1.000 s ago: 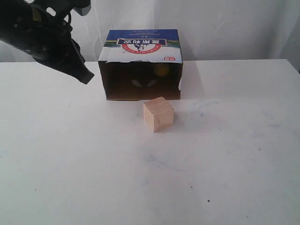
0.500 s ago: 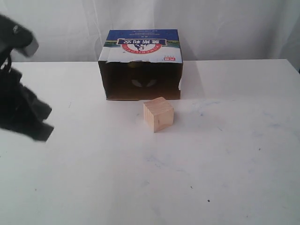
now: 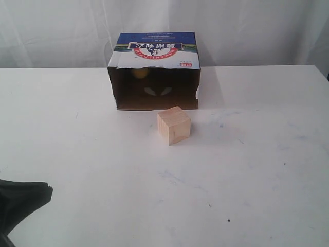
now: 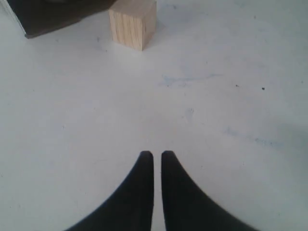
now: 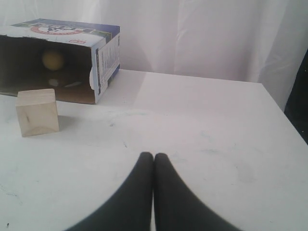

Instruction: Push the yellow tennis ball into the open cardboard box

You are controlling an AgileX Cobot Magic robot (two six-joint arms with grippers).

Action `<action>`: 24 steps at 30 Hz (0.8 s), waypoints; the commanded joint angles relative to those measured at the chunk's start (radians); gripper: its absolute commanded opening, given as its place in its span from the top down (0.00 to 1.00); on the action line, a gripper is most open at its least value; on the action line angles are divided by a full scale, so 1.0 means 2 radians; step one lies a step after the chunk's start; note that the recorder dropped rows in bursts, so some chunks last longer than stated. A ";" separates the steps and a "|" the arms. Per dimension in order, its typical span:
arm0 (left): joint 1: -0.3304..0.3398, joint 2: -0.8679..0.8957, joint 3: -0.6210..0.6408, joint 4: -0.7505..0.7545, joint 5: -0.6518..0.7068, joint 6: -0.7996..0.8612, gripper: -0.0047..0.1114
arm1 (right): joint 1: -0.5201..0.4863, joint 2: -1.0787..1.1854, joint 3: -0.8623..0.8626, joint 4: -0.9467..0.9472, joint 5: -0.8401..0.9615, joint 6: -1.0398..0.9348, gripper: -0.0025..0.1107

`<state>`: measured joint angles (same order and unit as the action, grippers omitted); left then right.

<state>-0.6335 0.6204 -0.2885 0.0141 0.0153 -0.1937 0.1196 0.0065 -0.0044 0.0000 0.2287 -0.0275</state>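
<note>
Your left hand (image 4: 157,155) is pressed nearly together, empty, over the bench (image 4: 216,120); right hand (image 5: 153,156) pressed together. You see the yellow tennis ball (image 3: 139,73) inside the open cardboard box (image 3: 154,49), wooden cube (image 3: 174,125) just outside its mouth

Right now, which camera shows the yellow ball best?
The right wrist view: the yellow tennis ball looks round inside the open cardboard box. The exterior view shows only a dim yellow patch; the left wrist view misses it.

White table (image 3: 257,154) with cardboard box (image 3: 154,49), wooden cube (image 3: 174,125)
</note>
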 commanded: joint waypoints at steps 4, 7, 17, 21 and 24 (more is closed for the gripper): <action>-0.004 -0.022 0.042 -0.002 -0.037 -0.006 0.85 | -0.001 -0.003 0.002 0.000 -0.004 0.003 0.98; -0.004 -0.022 0.044 0.007 -0.051 -0.006 0.85 | -0.001 -0.003 0.002 0.000 -0.004 0.003 0.98; -0.004 -0.022 0.048 0.056 -0.095 -0.006 0.85 | -0.001 -0.003 0.002 0.000 -0.004 0.003 0.98; -0.004 -0.027 0.079 0.057 -0.131 -0.006 0.85 | -0.001 -0.003 0.002 0.000 -0.004 0.003 0.98; -0.005 -0.055 0.110 0.057 -0.138 -0.006 0.85 | -0.001 -0.003 0.002 0.000 -0.004 0.003 0.98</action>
<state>-0.6360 0.5544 -0.1168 0.1234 -0.2418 -0.1999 0.1196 0.0065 -0.0044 0.0000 0.2287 -0.0275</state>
